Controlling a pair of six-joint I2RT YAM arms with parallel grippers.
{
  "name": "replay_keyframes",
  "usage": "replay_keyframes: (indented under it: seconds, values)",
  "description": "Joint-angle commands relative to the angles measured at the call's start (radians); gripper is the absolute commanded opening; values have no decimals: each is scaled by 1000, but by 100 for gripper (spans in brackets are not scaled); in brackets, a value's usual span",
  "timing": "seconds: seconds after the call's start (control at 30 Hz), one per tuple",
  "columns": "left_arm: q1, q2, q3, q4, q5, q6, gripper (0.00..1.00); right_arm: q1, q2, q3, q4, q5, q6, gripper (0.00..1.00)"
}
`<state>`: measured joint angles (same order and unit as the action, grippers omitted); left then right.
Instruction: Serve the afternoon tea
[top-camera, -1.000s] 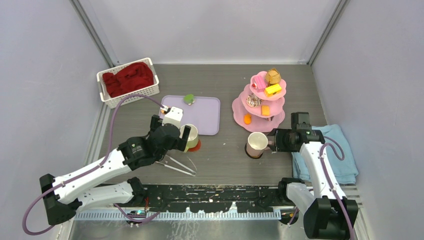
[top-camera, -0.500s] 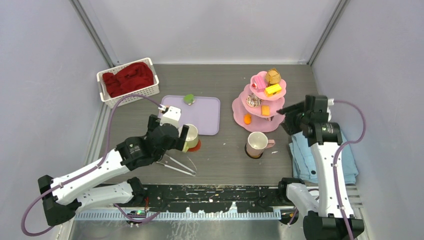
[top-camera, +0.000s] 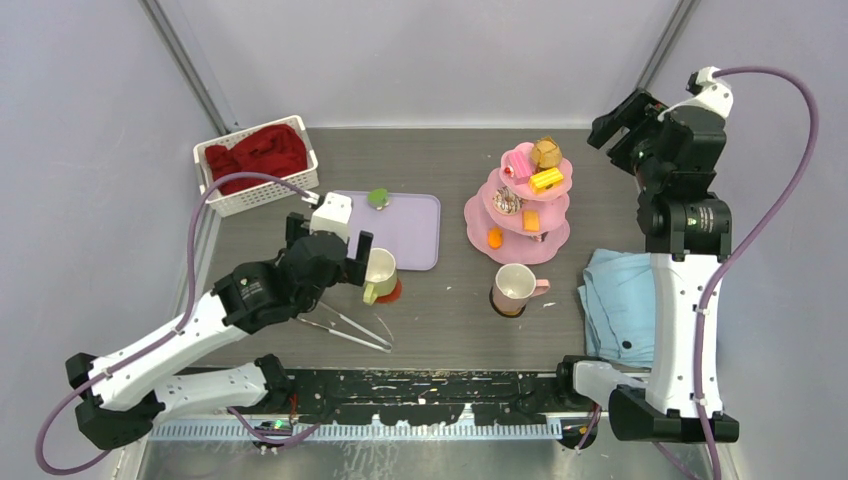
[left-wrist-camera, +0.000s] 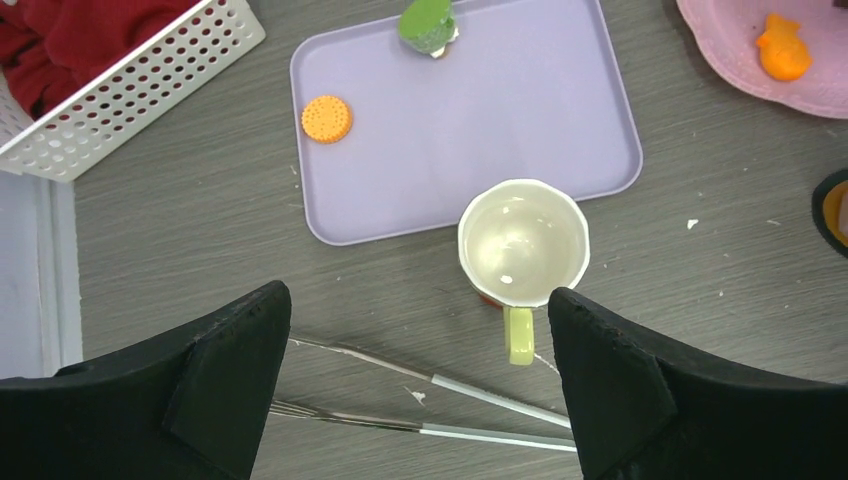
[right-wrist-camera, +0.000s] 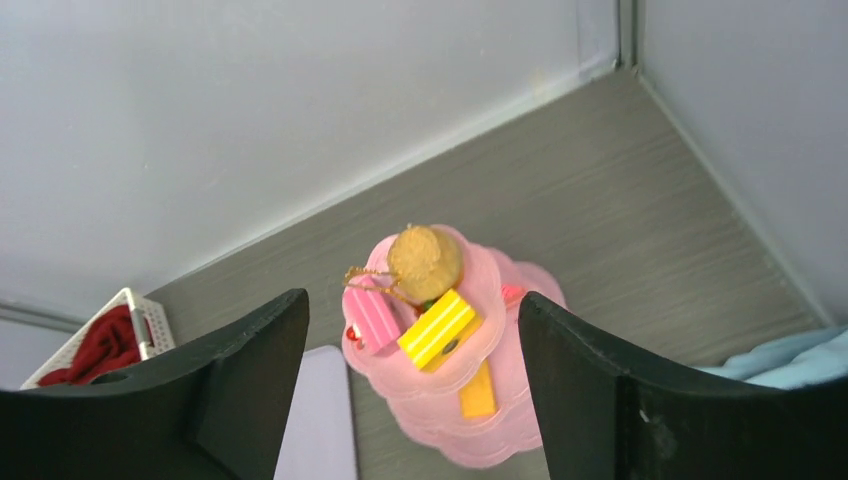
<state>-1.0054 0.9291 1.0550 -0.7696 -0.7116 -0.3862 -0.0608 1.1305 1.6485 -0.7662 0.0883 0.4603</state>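
Now the right gripper (top-camera: 618, 122), open and empty, is lifting toward one o'clock, leaving the pink mug (top-camera: 515, 287) served; the left gripper (left-wrist-camera: 418, 300) is hovering wide open, empty.

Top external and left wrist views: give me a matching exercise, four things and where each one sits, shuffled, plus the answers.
Things: 1 pink mug; 2 yellow-green mug; 3 orange cookie; 4 red cloth.
Places: A in the white basket; B on the purple tray; C on the near side of the pink stand; D at the tray's near edge.
Pairs: 1-C, 2-D, 3-B, 4-A.
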Motion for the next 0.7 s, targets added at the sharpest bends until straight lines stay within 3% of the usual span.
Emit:
replay_keyframes:
  seconds: [0.0, 0.13, 0.2, 0.23, 0.43, 0.67]
  values:
    - [19, 43, 123, -43, 26, 21, 99, -4, -16, 47, 168, 39, -185, 83]
    - [30, 97, 212, -51, 45, 67, 99, -4, 1, 43, 209, 20, -223, 85]
    - [42, 112, 245, -50, 53, 77, 99, -4, 18, 40, 185, 54, -217, 99]
    - [49, 117, 255, -44, 57, 79, 99, -4, 33, 44, 159, 90, -205, 100]
    - [133, 143, 316, -27, 131, 45, 99, -4, 87, -10, 55, 263, -185, 100]
    - [219, 159, 274, 67, 326, 30, 99, -3, -3, -201, 170, 341, -185, 100]
